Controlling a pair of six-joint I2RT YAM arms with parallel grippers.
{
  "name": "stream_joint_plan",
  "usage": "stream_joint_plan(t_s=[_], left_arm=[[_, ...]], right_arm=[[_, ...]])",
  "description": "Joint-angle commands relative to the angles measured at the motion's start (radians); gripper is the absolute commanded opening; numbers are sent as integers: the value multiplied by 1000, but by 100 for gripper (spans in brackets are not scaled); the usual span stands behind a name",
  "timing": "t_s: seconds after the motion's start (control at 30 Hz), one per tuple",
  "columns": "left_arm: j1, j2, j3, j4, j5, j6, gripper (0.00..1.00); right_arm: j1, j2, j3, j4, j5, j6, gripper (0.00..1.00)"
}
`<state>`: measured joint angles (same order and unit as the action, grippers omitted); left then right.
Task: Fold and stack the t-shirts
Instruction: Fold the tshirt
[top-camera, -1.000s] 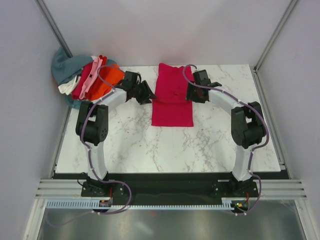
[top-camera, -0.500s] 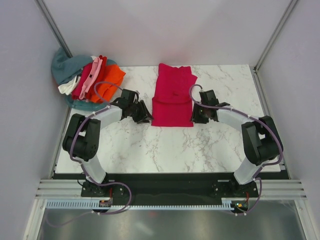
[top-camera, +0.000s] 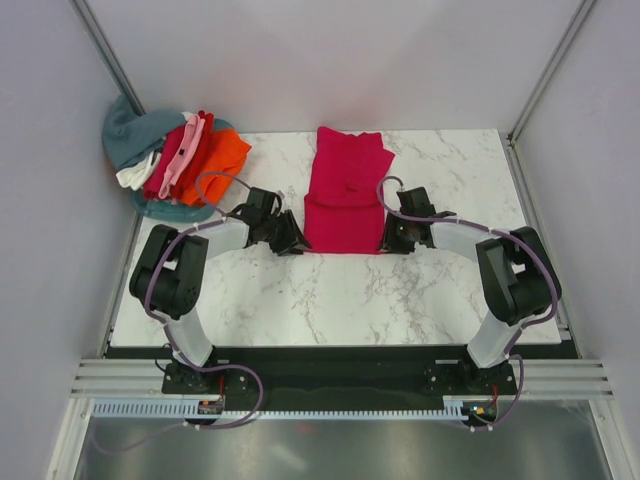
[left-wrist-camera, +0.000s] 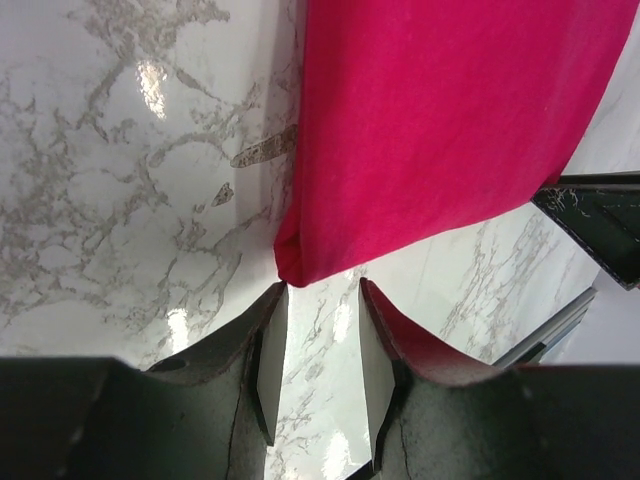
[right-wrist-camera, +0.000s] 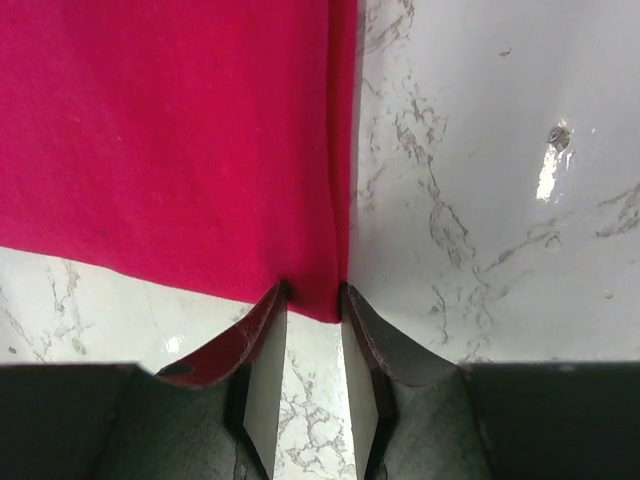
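Note:
A crimson-magenta t-shirt (top-camera: 345, 195) lies folded into a long strip at the middle of the marble table (top-camera: 340, 300). Its near edge faces the arms. My left gripper (top-camera: 293, 242) sits low at the shirt's near left corner. In the left wrist view the gripper (left-wrist-camera: 322, 288) is open, and the t-shirt's (left-wrist-camera: 440, 130) corner lies just ahead of its left fingertip. My right gripper (top-camera: 392, 238) is at the near right corner. In the right wrist view the gripper (right-wrist-camera: 314, 292) is open too, its tips on either side of the t-shirt's (right-wrist-camera: 170, 130) corner on the table.
A loose pile of other t-shirts (top-camera: 185, 160) in orange, red, pink, white and teal-grey hangs over the table's back left corner. Grey walls and metal posts close in the left, back and right sides.
Both arms pulled back from the shirt's middle to its near corners and dropped low. Both sets of jaws narrowed.

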<state>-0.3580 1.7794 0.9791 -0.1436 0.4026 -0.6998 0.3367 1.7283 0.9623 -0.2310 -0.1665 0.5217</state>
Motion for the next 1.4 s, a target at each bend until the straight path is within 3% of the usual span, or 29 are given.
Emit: stream_joint_plan(t_s=[0.0,0.23,0.33,0.47,0.53,0.6,0.67,0.93,1.2,1.37], left_arm=[[-7,26,13,44,24,10,41],[-13,52,15,45,-2,11,39],[-15,58,16,45,-30,13,39],[-25,41,10,38,-116,13,36],[-33,46,20,36,-136,11,26],[-35,60,38,36,-133,13,9],[-36,60,46,36,-127,19,3],[-39,-92,33,-33,-123,51,2],[-39,-268,119,-152,-102,66,2],[-39,-402,51,-156,-122,52,2]], right_arm=[[4,28,-4,44,-31,9,35],[4,33,-16,53,-47,11,5],[4,27,-20,53,-50,9,2],[2,19,-30,53,-47,8,0],[4,19,-30,55,-45,9,0],[2,16,-30,55,-53,11,0],[4,2,-34,52,-54,9,0],[2,-142,-45,10,-56,-8,0],[4,-269,118,-120,-33,-25,0],[2,-417,55,-108,8,4,0]])
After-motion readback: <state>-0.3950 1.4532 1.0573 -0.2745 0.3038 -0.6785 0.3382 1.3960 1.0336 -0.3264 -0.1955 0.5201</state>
